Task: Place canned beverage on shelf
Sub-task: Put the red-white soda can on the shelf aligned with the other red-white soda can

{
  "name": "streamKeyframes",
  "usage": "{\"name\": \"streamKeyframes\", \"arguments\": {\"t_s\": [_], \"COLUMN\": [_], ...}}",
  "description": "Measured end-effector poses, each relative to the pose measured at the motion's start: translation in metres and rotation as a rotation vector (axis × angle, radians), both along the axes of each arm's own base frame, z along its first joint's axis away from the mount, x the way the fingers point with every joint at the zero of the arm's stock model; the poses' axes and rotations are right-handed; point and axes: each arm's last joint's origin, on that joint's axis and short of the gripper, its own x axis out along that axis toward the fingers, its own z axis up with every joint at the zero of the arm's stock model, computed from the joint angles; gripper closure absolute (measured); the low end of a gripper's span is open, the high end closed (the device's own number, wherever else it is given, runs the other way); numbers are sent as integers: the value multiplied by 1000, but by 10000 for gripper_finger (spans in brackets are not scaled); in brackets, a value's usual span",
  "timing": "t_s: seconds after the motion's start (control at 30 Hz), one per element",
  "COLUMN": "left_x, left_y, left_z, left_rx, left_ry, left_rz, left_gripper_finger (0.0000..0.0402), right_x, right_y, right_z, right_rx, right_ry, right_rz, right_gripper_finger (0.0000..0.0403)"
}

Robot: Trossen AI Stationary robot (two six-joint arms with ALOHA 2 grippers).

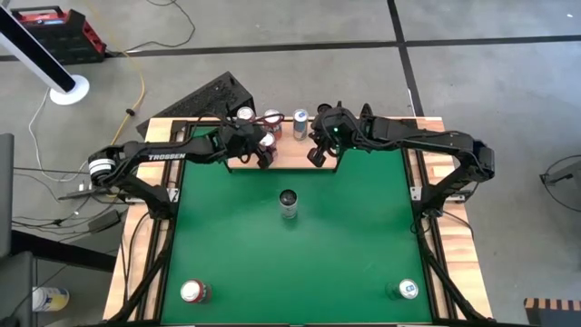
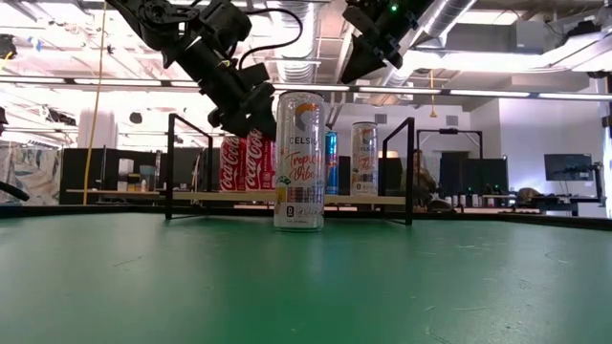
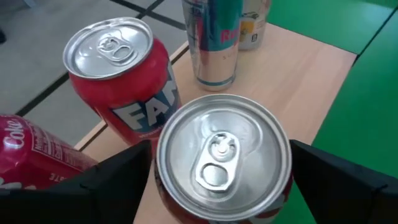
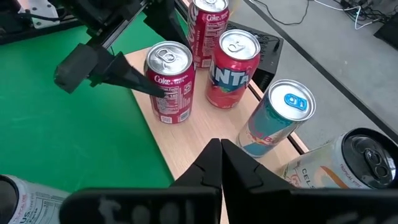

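Observation:
The shelf, a light-wood board in black rails, stands at the table's far edge. On it stand a Coke can, a Fanta can, a blue-and-silver can and a pale Celsius can. A second Coke can stands upright at the board's near edge, between the fingers of my left gripper. My right gripper hangs shut above the shelf's middle and holds nothing. A tall Celsius can stands alone at mid-table. My left gripper has the Coke can between its two fingers, one on each side of the can's upper wall just under the rim. The fingers slant down from the table's left. The can is upright with its bottom on the shelf board.
A red can stands at the near left corner of the green table and a blue-topped can at the near right corner. The Fanta can stands close behind the held can. Bare board lies to the held can's right.

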Motion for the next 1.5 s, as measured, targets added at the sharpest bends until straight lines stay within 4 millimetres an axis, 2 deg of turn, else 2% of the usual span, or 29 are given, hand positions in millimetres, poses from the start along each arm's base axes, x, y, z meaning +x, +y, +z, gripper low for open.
{"name": "streamKeyframes", "arguments": {"t_s": [0.23,0.53,0.67,0.77,1.0,1.23,1.5], "left_x": [-1,-17,-27,-29,-32,-36,-46], "left_y": [0,-9,-11,-11,-8,-1,-2], "left_z": [-1,10,12,11,10,10,13], "left_rx": [-22,-44,-58,-61,-42,-77,-103], "left_ry": [-5,23,67,87,96,76,75], "left_rz": [16,104,159,189,269,292,367], "left_gripper_finger": [120,120,120,120,120,120,120], "right_x": [0,1,3,4,5,6,7], "right_y": [0,1,2,3,3,5,13], "right_z": [0,1,3,5,6,6,4], "right_rx": [2,18,14,10,18,35,42], "right_ry": [-1,-20,-52,-72,-88,-99,-76], "right_rz": [2,-8,-4,1,16,12,35], "right_gripper_finger": [376,385,376,370,386,369,385]}}
